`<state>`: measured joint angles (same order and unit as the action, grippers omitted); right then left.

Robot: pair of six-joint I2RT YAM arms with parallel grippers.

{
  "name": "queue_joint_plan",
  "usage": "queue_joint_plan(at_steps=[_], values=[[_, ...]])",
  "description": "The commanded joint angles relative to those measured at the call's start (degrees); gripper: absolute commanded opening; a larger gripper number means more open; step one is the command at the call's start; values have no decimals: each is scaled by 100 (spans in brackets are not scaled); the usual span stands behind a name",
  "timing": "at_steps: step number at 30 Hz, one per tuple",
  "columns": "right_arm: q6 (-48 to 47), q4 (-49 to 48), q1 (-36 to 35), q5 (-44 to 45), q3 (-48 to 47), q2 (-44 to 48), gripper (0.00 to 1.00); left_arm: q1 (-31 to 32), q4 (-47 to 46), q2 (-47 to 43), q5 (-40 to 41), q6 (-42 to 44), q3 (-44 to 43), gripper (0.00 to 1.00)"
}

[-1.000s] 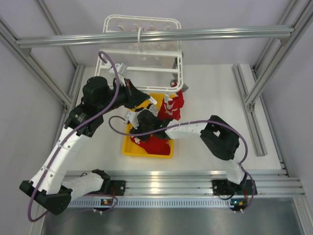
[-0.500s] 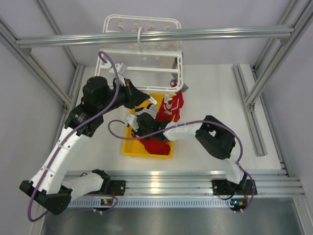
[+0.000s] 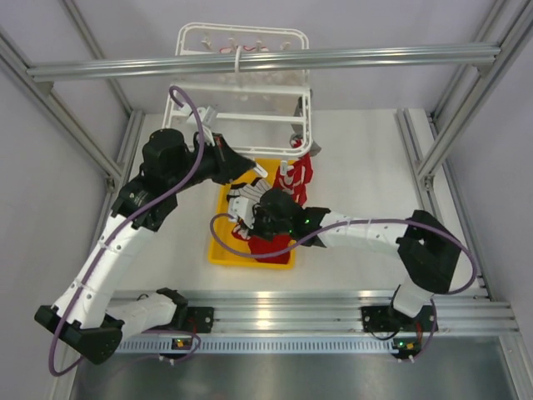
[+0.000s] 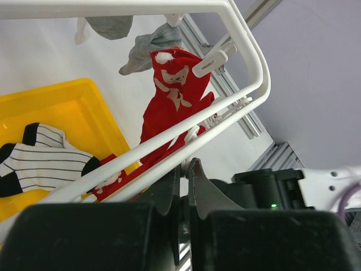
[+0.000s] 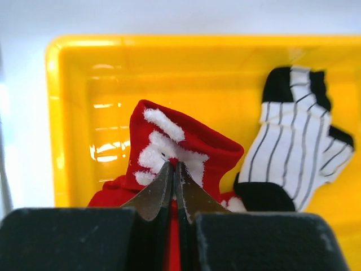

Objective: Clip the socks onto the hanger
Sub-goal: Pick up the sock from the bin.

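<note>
Socks counted: at least two red, one striped. Hangers: one. Trays: one. The clipped red sock hangs from the hanger rail at the centre of the left wrist view. The yellow tray holds the striped sock at its back and the second red sock mid-tray. The right gripper, arm stretched low over the tray, is clamped on the second red sock's cuff. The left gripper, arm raised, has its fingers drawn together just beneath the hanger rail, with a white hanger clip held between them.
</note>
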<state>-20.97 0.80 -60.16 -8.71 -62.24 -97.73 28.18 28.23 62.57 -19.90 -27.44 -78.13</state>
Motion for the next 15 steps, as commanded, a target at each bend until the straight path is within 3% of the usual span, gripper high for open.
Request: queue_joint_plan(at_steps=[1,8,15], values=[[-232,87,-31,-438,-87,632,0,-59,-309,142,-14,-112,-141,0],[409,210,-110,-544,-184,1571,0,-103,-248,98,-58,-121,-194,0],[533,254,-277,-721,615,2715,0,-111,-353,159,-163,-174,-212,0]])
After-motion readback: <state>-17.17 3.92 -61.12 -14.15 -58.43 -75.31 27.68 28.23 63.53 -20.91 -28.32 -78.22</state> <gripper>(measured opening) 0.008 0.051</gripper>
